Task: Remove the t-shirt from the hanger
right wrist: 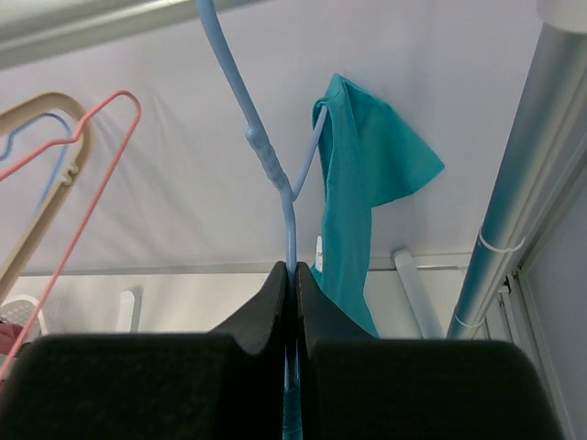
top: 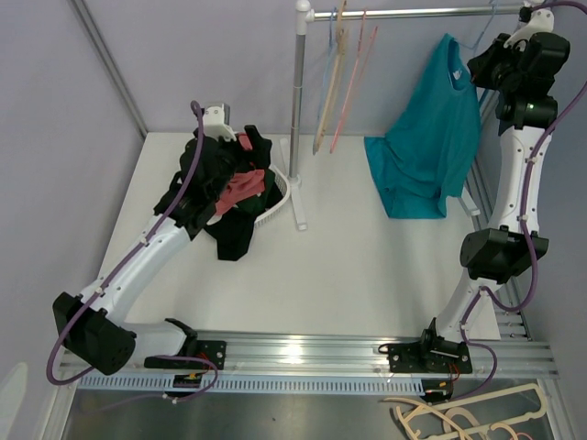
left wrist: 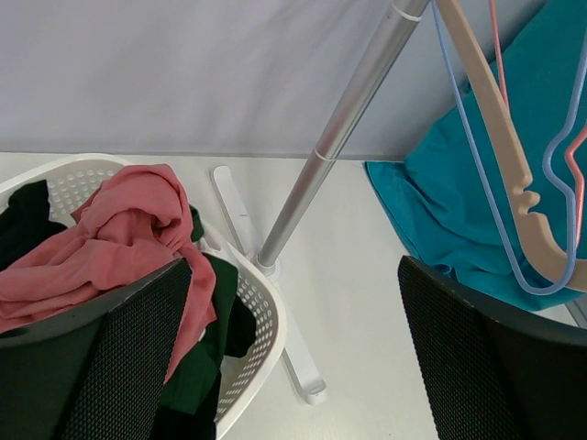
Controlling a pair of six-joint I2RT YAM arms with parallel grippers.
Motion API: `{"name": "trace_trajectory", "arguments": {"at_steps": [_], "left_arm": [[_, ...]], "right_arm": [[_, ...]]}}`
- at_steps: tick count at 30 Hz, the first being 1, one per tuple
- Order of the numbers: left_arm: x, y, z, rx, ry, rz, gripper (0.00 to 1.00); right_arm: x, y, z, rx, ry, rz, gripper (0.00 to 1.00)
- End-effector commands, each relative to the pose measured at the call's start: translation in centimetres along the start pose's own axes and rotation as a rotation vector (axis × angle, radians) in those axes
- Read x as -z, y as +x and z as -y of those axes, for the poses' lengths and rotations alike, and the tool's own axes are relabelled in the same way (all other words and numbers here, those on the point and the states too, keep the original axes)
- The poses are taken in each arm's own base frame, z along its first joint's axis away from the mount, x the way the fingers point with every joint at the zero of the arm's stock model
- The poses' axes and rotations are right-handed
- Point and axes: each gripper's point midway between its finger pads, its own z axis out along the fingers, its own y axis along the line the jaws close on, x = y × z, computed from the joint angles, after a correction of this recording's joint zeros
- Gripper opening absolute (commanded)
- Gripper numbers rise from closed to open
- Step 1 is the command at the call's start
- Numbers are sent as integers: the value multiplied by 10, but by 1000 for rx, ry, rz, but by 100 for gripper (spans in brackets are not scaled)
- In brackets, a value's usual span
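Your right tool (right wrist: 293,275) is clamped on the blue hanger (right wrist: 266,156) at the far right, and the t-shirt (top: 431,147) hangs from it with its hem bunched on the counter (top: 367,266). Your left tool (left wrist: 293,275) stands open over the basket (left wrist: 261,312) at the far left.

From the right wrist, the blue hanger (right wrist: 273,170) drops out of sight between the pressed-together fingers (right wrist: 257,316) of the right gripper (right wrist: 294,275), whose black bulk also covers the t-shirt (right wrist: 367,165) below one shoulder and sleeve. In the top view that gripper's fingertips are hidden behind its own housing, and the left gripper (top: 249,147) blends into the dark clothes (top: 229,234) heaped over the basket (top: 278,206), where only a strip of white rim shows. The left wrist view cuts the left gripper's spread fingers at the bottom edge and the t-shirt at the right edge, and the loose hangers (top: 468,417) run off the bottom of the top view.
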Motion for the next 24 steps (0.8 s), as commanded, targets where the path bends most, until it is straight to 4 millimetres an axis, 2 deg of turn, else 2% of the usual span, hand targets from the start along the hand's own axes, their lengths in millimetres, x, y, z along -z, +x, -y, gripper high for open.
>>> {"name": "trace_trajectory", "arguments": {"at_steps": [1,4,8,10,14,15,16,18,19,23,24], "left_arm": [[5,-17,11,-24,34,62,99],[10,-23,16,-22,45,77,100],[15,-28,24,-21,63,92,99],[21,-33,28,-35,68,107,99],[37,-45,52,-77,134,161,100],[40,-44,55,-103,144,169,99],[49,-48,66,-110,170,189,99],[57,-49,74,-153,189,212,99],[64,-54,80,-162,205,232,99],[87,-49,113,-193,303,246,99],[92,-48,121,-194,340,244,99]], "right_arm": [[22,-60,-26,26,-75,164,0],[35,-81,-39,23,-115,212,0],[49,-91,-55,12,-156,229,0],[53,-88,-59,16,-163,216,0],[64,-75,-74,6,-186,178,0],[75,-78,-81,5,-199,182,0],[73,-65,-81,-11,-200,148,0],[79,-58,-89,-25,-207,134,0],[88,-53,-93,-24,-209,124,0],[114,-50,-109,-17,-224,125,0],[119,-48,-108,-26,-208,118,0]]}}
